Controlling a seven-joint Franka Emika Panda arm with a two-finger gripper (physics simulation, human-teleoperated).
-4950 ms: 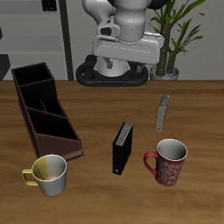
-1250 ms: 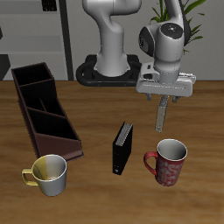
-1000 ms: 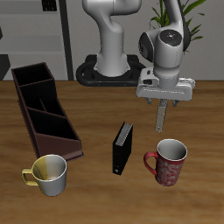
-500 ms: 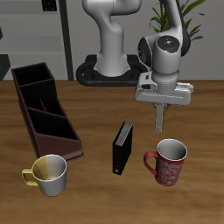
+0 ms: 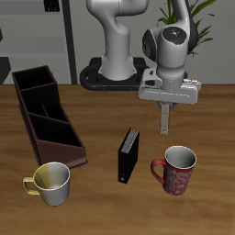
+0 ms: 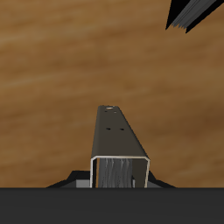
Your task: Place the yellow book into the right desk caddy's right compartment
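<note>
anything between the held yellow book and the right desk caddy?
Exterior view: the black book stands on the table roughly between the yellow book, hanging from the gripper, and the right desk caddy. Otherwise bare wood.

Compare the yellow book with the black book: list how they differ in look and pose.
The yellow book hangs upright from the end effector, off the table; the black book stands on the table on its short edge, untouched. The yellow book looks thinner and narrower, with a dull tan cover; the black book is thicker and dark. Both are closed books.
</note>
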